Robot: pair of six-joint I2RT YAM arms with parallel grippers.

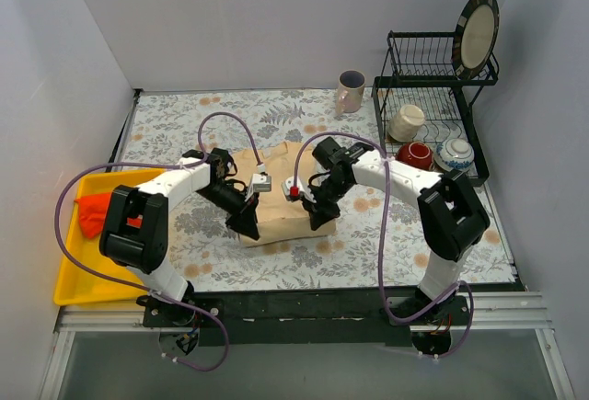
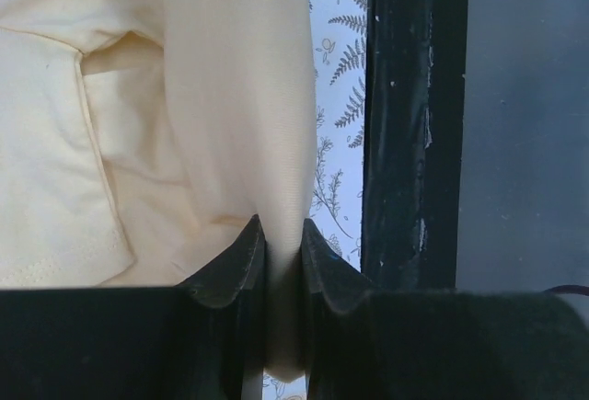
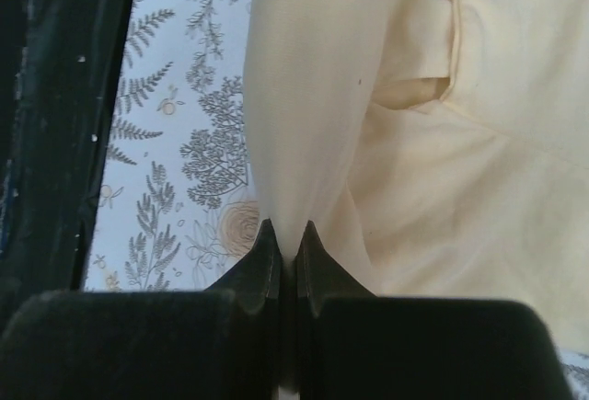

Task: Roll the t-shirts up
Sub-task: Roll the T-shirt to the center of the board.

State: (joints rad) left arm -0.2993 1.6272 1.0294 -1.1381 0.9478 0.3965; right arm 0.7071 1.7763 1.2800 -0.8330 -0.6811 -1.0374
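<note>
**Q:** Top external view: where is the work piece, and what holds it?

**A:** The pale cream-beige, short-sleeved cloth t-shirt (image 1: 276, 188) lies on the floral-patterned desk (image 1: 368, 253) with its near edge lifted. It spans the gap between the left jaws and the right jaws, and each pair meets one corner of its near edge.

**Q:** What is the state of the jaws?

**A:** In the left wrist view, the left jaws are pressed together on a raised fold of the t-shirt (image 2: 230, 97), with a strip of fabric showing between them. In the right wrist view, the right jaws are pressed together as well. The t-shirt (image 3: 304, 124) narrows into their tips, so they appear to be pinching it.

**Q:** Why hold it at two corners?

**A:** Probably so that the edge lifts level and turns over evenly, which would start a straight roll. A single pinch would likely skew the cloth. No turn of the roll has formed yet.

**Q:** What are the counts?

**A:** There are two arms and two pairs of jaws. There are two garments: the cream one between the jaws, and a red-orange cloth garment (image 1: 90, 211) well to the left of the left jaws. That one sits in the one shallow yellow plastic tray (image 1: 69, 280), presumably waiting its turn. Beyond the right jaws stand one pale ceramic mug (image 1: 351, 90) and one black wire dish rack (image 1: 433, 83). The rack holds one round plate (image 1: 479, 32) upright and three small vessels.
</note>
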